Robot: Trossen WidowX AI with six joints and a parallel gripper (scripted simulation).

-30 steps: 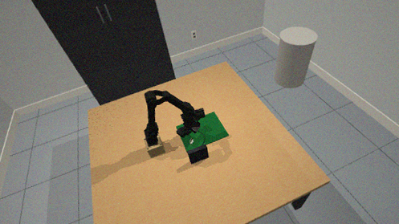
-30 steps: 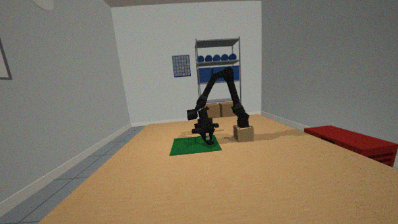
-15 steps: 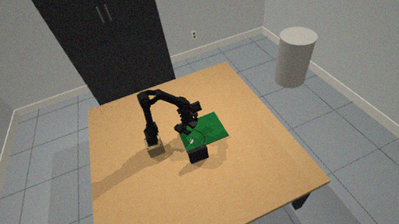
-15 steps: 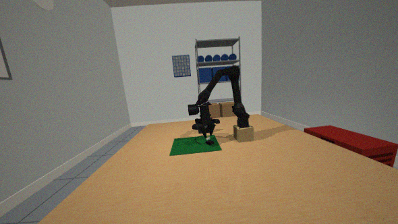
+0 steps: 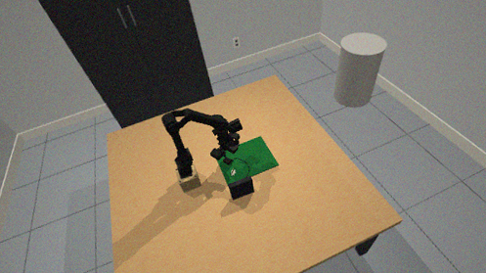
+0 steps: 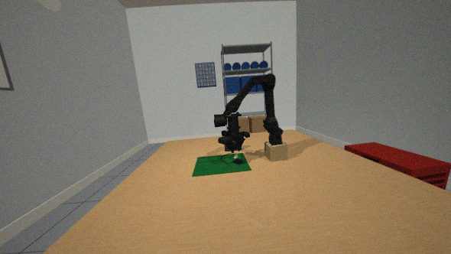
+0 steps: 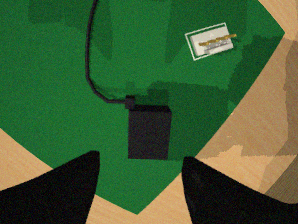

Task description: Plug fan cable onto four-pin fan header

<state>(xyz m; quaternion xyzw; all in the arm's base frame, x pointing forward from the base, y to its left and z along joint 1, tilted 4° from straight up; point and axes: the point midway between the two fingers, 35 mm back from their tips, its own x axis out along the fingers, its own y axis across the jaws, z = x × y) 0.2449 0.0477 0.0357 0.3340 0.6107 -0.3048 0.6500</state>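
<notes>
The black plug (image 7: 149, 134) (image 6: 238, 161) (image 5: 228, 161) rests on the green board (image 5: 264, 154) (image 6: 202, 168) (image 7: 135, 45), beside the header. Its black cable (image 7: 88, 60) leaves the plug's top left corner in the wrist view. The white header (image 7: 212, 44) (image 5: 233, 172) (image 6: 235, 157) shows bare gold pins, up and to the right of the plug in the wrist view. My gripper (image 7: 141, 163) (image 5: 225, 151) is open and empty above the plug. Its black fingers stand on either side with gaps to the plug. The fingertips' height above it is hard to tell.
A black box (image 5: 242, 189), apparently the fan, stands at the board's front edge in the top view. The cable runs across the board away from the header. The arm's base block (image 5: 189, 181) (image 6: 276, 152) stands to one side of the board on the wooden table (image 5: 306, 222).
</notes>
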